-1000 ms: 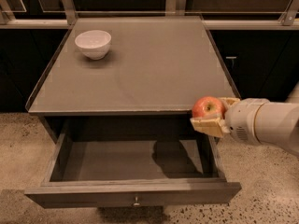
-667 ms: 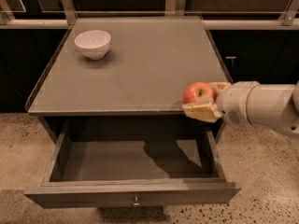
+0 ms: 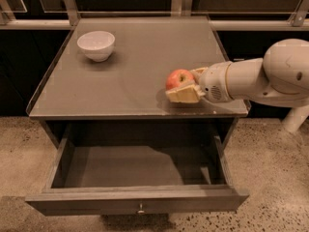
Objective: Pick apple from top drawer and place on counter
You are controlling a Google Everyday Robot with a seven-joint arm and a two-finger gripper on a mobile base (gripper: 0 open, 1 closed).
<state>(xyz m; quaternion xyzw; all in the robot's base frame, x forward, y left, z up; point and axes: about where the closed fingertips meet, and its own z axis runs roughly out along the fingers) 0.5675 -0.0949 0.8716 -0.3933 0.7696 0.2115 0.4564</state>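
The red-orange apple (image 3: pixel 178 78) is held between the pale fingers of my gripper (image 3: pixel 182 87), just above the grey counter (image 3: pixel 140 57) near its front right part. The gripper is shut on the apple and comes in from the right on a white arm. The top drawer (image 3: pixel 137 199) is pulled wide open below the counter, and its inside shows nothing in it. Its small metal knob (image 3: pixel 140 209) is at the centre of the front panel.
A white bowl (image 3: pixel 96 45) stands on the counter's back left. A railing with metal posts (image 3: pixel 69 4) runs behind the counter. Speckled floor lies to both sides of the cabinet. My white arm (image 3: pixel 270 76) hangs over the counter's right edge.
My gripper has carried the apple up from beside the counter's front right edge and leftward over the counter top.
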